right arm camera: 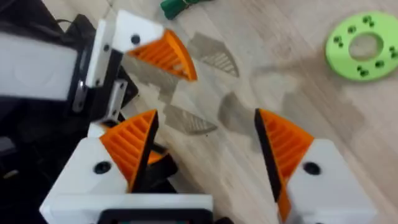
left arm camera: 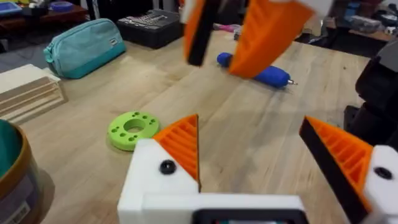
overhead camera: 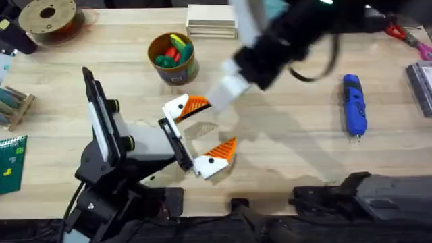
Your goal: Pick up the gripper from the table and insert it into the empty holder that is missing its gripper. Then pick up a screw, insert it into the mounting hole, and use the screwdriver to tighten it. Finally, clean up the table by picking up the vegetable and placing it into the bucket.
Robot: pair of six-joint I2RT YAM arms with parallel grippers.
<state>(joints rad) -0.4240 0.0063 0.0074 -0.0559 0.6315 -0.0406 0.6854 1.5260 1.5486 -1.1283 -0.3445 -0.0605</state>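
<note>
My left gripper (overhead camera: 220,123) stands open over the middle of the table, both white fingers carrying orange ribbed pads (left arm camera: 181,144). My right gripper (right arm camera: 206,115) hovers open just beyond and above it, with nothing between its orange pads (left arm camera: 267,34). The blue screwdriver (overhead camera: 354,104) lies at the right side of the table. The dark green vegetable (right arm camera: 179,6) lies on the wood past the left gripper. The ochre bucket (overhead camera: 177,70) stands at the back left with coloured toy pieces in it. The loose gripper, the bare holder and the screw are out of view.
A bright green ring disc (left arm camera: 132,129) lies flat beside the grippers. A filament spool (overhead camera: 47,17) sits at the back left and stacked wooden boards (overhead camera: 211,20) at the back middle. A teal pouch (left arm camera: 84,43) lies farther off.
</note>
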